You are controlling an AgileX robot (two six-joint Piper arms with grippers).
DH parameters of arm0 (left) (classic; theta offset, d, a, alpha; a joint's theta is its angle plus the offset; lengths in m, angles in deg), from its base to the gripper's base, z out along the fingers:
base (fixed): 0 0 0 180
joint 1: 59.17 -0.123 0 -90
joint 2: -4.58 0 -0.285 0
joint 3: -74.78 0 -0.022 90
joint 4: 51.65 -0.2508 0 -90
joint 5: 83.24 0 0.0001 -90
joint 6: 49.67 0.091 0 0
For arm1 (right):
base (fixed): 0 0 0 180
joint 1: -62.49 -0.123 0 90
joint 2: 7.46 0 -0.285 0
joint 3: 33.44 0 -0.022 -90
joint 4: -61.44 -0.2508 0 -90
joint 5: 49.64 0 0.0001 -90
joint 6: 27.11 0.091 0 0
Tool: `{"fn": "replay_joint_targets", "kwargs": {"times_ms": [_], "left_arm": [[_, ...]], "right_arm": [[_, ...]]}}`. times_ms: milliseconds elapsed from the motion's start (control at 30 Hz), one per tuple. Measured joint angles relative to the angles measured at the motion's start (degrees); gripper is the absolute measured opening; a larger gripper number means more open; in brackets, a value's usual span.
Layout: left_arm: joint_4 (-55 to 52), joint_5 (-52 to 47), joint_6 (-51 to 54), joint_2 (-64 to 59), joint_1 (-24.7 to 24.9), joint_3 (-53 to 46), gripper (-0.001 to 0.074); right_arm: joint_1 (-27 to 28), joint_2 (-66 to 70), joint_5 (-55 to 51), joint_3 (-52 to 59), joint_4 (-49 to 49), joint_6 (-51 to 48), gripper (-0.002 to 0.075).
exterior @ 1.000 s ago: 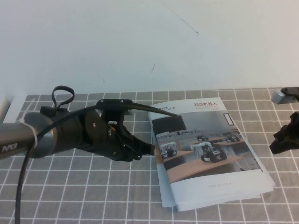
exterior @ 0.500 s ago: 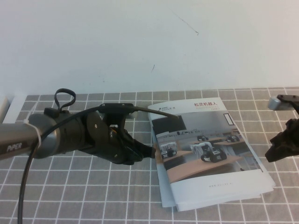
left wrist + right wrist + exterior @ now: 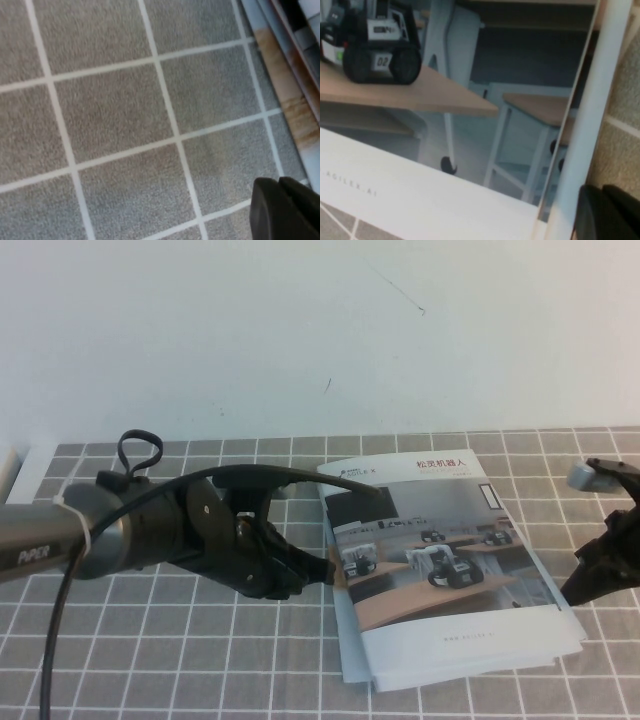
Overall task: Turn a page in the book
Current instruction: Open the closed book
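Note:
The book (image 3: 440, 570) lies closed on the grey checked cloth, cover up. The page (image 3: 455, 530) is its top leaf, with a Chinese title and a photo of small wheeled robots on wooden desks. My left gripper (image 3: 325, 571) is shut and empty, low over the cloth at the book's left edge. In the left wrist view its fingertips (image 3: 280, 210) are pressed together beside the book's edge (image 3: 300, 115). My right gripper (image 3: 572, 592) is shut and empty, just off the book's right edge. In the right wrist view the gripper (image 3: 606, 215) hangs beside the cover (image 3: 445, 100).
Loose sheets (image 3: 355, 668) stick out under the book at its near left corner. The grey checked cloth (image 3: 200, 660) covers the table in front of a white wall. A white object (image 3: 8, 472) sits at the far left edge.
My left gripper has stayed at the book's left edge. My right arm has come down and in toward the book's right edge. The book stays closed.

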Motion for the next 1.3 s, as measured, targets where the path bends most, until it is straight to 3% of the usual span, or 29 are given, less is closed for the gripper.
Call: {"fn": "replay_joint_targets", "kwargs": {"times_ms": [400, 733, 1133, 1300], "left_arm": [[7.76, -0.24, 2.61, -3.83, 0.0, 0.25, -0.0004], [10.61, 0.02, 6.59, -2.77, 0.0, 0.53, -0.0004], [18.84, -6.24, 12.8, -4.27, 0.0, 12.19, -0.0004], [20.77, -6.98, 13.54, -8.31, 0.0, 13.52, -0.0004]], "right_arm": [[-2.5, 0.0, -5.87, -0.11, -0.35, -0.2, -0.0003], [-3.1, -4.8, -4.47, -1.89, -0.12, -0.2, -0.0003], [-3.1, -6.13, 3.05, -4.45, -1.74, -4.1, 0.0001], [-3.1, -3.16, 3.39, -4.45, -2.76, -4.5, 0.0119]]}}
